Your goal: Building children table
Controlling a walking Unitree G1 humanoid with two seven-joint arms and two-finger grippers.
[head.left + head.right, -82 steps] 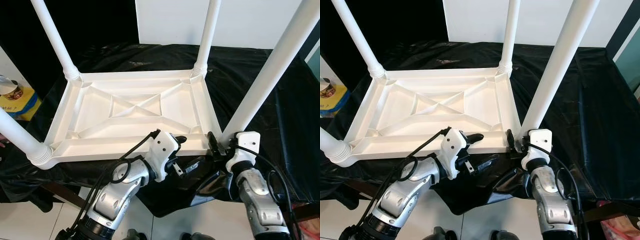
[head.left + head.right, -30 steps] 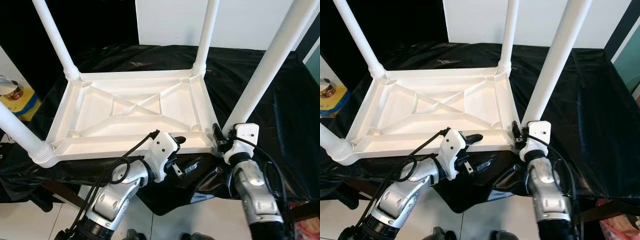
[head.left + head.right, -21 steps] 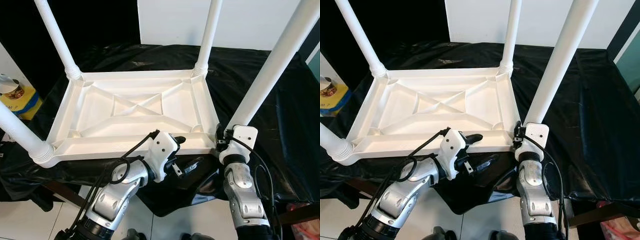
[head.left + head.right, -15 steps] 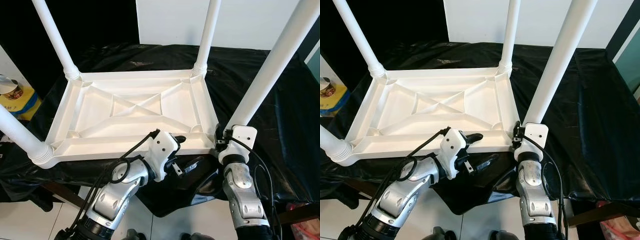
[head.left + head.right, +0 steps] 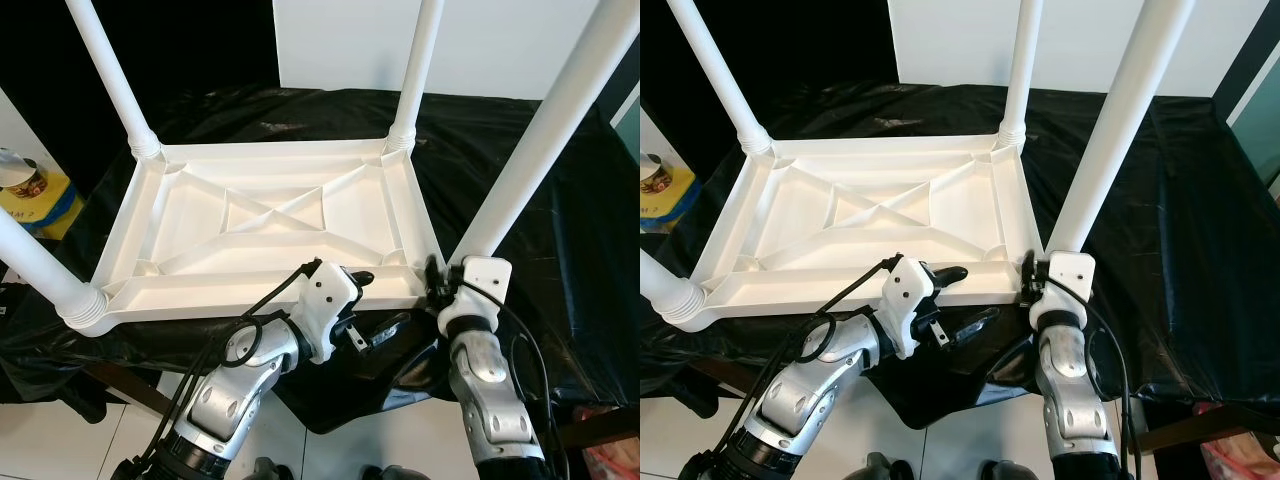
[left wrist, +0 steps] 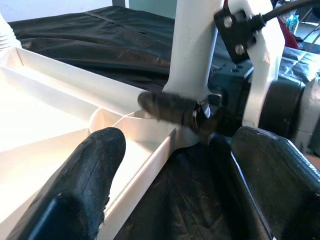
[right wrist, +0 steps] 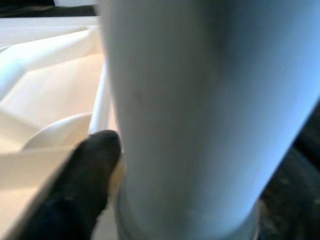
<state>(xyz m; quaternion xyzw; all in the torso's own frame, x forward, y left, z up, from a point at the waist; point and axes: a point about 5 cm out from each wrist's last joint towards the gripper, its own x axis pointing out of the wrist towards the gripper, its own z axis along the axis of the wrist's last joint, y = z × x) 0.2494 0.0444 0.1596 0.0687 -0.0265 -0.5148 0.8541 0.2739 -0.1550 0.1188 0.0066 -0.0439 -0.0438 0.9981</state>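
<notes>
Right tool (image 5: 446, 283) shifted inward, clamps near leg (image 5: 540, 140); upturned white table (image 5: 270, 225); left tool (image 5: 365, 300) open.

One white tabletop (image 5: 270, 225) lay upside down on one black sheet (image 5: 560, 260). Four white legs (image 5: 535, 150) rose from it, one at each corner. Two grippers were in sight at the near edge: the left gripper (image 5: 372, 305) and the right gripper (image 5: 440, 283). At the far left edge stood what looked like one yellow container (image 5: 30, 195), though it was cut off.
</notes>
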